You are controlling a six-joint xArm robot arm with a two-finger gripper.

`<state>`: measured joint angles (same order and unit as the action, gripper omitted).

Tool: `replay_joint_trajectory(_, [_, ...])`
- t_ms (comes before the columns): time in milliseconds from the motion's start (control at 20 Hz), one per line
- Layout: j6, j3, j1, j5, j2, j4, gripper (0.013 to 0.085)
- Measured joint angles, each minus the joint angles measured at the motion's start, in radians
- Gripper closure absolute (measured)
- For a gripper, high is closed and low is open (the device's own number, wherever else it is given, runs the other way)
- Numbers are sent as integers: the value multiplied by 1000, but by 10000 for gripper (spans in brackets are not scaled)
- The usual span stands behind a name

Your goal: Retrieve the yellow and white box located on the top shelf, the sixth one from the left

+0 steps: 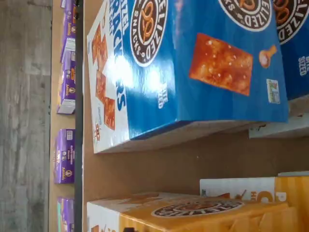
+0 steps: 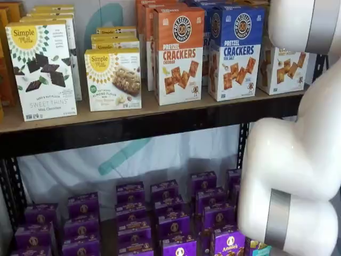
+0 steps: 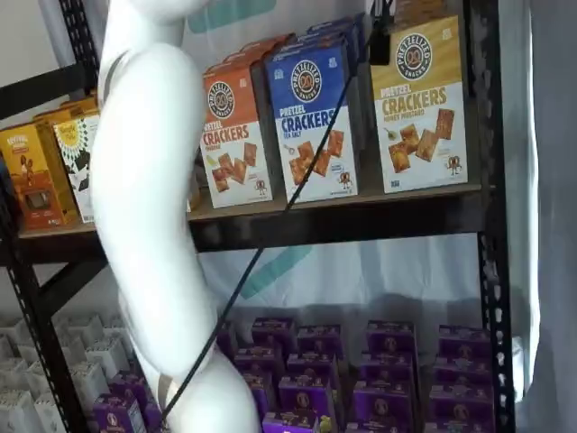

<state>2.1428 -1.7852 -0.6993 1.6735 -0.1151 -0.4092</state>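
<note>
The yellow and white box point(image 3: 422, 104) stands upright at the right end of the top shelf point(image 3: 361, 219), next to a blue-topped cracker box point(image 3: 315, 122). In a shelf view the white arm hides part of the yellow and white box point(image 2: 285, 69). In the wrist view its mustard-yellow top with the round logo point(image 1: 203, 209) shows close by, across a gap of bare shelf board point(image 1: 183, 164) from the blue-topped box point(image 1: 193, 63). My gripper point(image 3: 380, 43) shows only as a black piece with a cable at the view's top edge, between the blue-topped and yellow boxes. I cannot tell whether it is open.
An orange-topped cracker box point(image 2: 178, 58) and Simple Mills boxes point(image 2: 112, 79) stand further left on the top shelf. Several purple boxes point(image 2: 170, 224) fill the lower level. The white arm point(image 3: 153, 207) stands in front of the rack. A black rack post point(image 3: 482, 180) rises right of the yellow box.
</note>
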Motion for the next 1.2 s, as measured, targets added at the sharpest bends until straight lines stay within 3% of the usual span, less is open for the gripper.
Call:
replay_joint_trajectory(300, [-12, -89, 26, 72, 55, 77, 130])
replay_joint_trajectory(550, [-14, -83, 43, 64, 55, 109, 130])
replay_joint_trajectory(800, [-17, -63, 76, 54, 46, 178, 130])
replay_joint_trajectory(1200, [-17, -90, 82, 70, 70, 201, 130])
